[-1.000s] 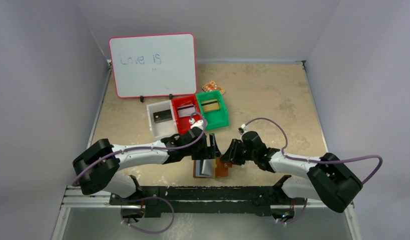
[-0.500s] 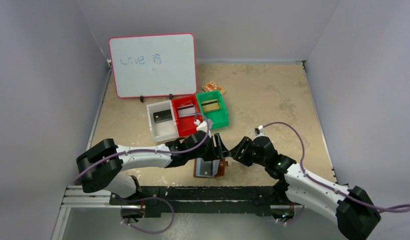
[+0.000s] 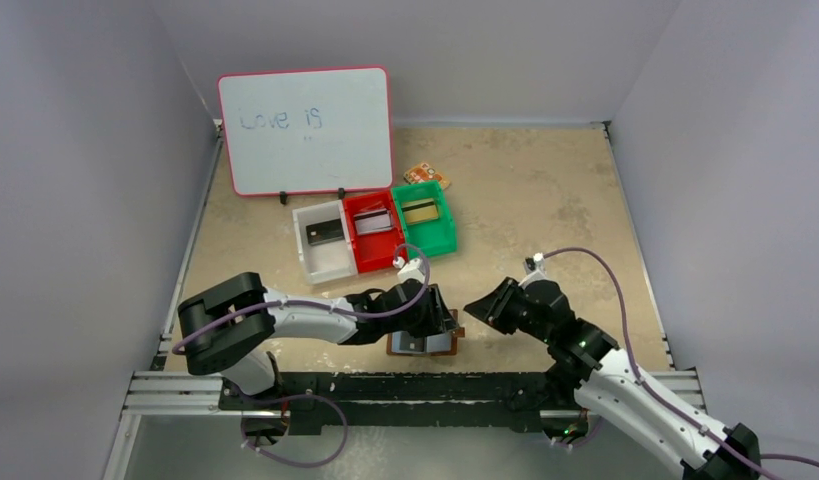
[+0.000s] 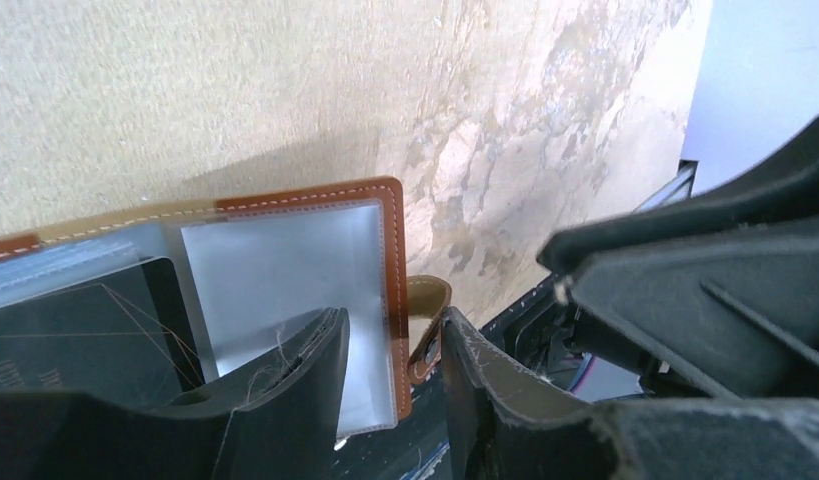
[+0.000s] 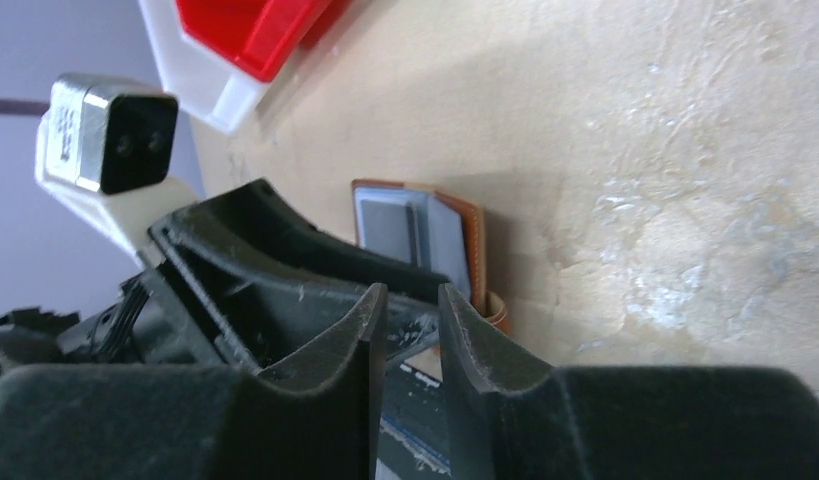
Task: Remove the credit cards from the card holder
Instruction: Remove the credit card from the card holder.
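Left claw sits low over the open card holder at the near edge of the worktop. Its two fingers are parted only a little and straddle the holder's stitched right-hand edge and snap tab. From where I stand, nothing looks clamped between them.

The brown holder lies flat with its clear pockets up and its long axis running side to side along the near edge. A dark card shows in the pocket just left of the fingers. The next move looks to turn on that: the card lies leftward of the claw, and the left arm, directly over the holder, is the nearer one.

Right claw hangs off to the right, near the holder but apart from it, its fingers narrowly parted and empty.

Farther back stand a white bin, a red bin and a green bin side by side, holding other cards. The whiteboard behind them reads "Love is". Faint lettering on the dark card is too small to read.
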Controlling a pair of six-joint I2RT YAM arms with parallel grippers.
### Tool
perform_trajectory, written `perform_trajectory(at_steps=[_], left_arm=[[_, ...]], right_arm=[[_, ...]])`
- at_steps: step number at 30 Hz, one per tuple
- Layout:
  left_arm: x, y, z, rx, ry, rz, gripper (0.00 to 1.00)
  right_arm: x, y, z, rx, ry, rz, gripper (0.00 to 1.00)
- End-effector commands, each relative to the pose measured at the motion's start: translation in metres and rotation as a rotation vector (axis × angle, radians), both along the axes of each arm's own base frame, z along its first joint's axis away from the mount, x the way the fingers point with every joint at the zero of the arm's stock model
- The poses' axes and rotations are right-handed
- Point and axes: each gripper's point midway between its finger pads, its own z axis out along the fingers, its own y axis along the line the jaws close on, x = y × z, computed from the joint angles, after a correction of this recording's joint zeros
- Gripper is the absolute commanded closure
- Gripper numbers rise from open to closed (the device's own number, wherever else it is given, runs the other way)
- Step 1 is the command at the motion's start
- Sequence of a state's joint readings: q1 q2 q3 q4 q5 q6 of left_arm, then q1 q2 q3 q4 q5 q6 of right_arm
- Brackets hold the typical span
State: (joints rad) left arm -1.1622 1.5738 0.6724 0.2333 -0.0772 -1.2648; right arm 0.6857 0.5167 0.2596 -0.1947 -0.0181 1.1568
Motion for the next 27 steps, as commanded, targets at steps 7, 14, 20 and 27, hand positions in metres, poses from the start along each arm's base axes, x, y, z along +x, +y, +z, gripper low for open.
perform_trajectory(at_steps=[7, 14, 20, 27], left_arm=[[0.013, 0.004, 0.001, 0.064, -0.038, 0.054, 0.73], [0.006, 0.020, -0.011, 0.160, -0.037, 0.030, 0.88], [-0.002, 0.019, -0.019, 0.179, -0.024, -0.009, 0.89], [-0.001, 0.019, -0.007, 0.160, -0.055, 0.006, 0.89]], right_arm=[[-0.028, 0.026, 0.023, 0.152, -0.046, 0.212, 0.79], [-0.007, 0.042, 0.022, 0.138, -0.014, 0.203, 0.90], [0.012, 0.057, 0.006, 0.055, 0.023, 0.236, 0.91], [0.013, 0.052, -0.044, -0.072, 0.132, 0.241, 0.91]])
